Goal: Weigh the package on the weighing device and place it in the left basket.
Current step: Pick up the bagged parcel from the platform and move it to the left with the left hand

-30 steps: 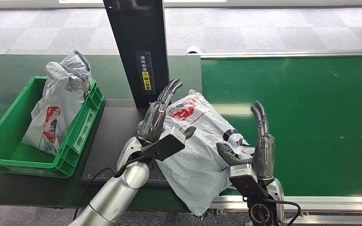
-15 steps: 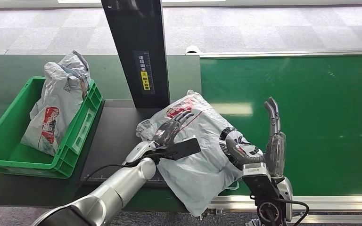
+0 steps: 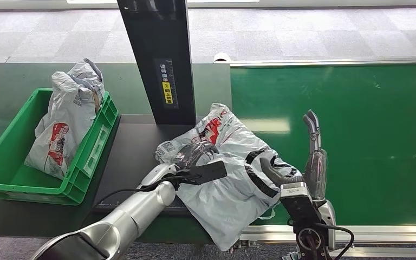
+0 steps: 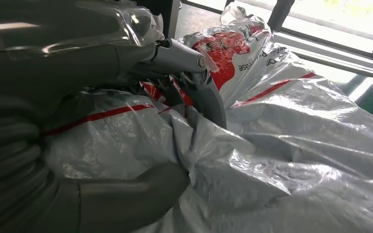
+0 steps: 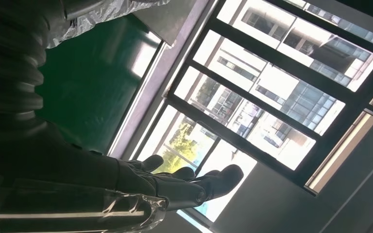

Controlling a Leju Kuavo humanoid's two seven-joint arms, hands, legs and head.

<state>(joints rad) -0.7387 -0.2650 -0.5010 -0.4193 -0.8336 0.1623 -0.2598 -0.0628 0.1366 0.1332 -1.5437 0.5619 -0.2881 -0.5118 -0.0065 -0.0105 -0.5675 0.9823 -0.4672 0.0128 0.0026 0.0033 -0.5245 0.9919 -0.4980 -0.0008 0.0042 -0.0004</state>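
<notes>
Nearest, the left robot hand [image 3: 195, 154] grips a fold of the grey package [image 3: 233, 173], fingers dug into the plastic. The right robot hand [image 3: 309, 162] stands beside the package with its fingers straight and spread, holding nothing. This one package lies across the black weighing plate [image 3: 130, 157] and the green conveyor [image 3: 357, 135]. At the surface's left edge, one green basket [image 3: 11, 162] holds a second grey package [image 3: 67, 119]. One black post [image 3: 160, 54] rises behind the plate.

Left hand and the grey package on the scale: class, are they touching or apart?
Touching. The left wrist view shows the left hand with its fingers and thumb pressed into the package, the plastic bunched between them.
</notes>
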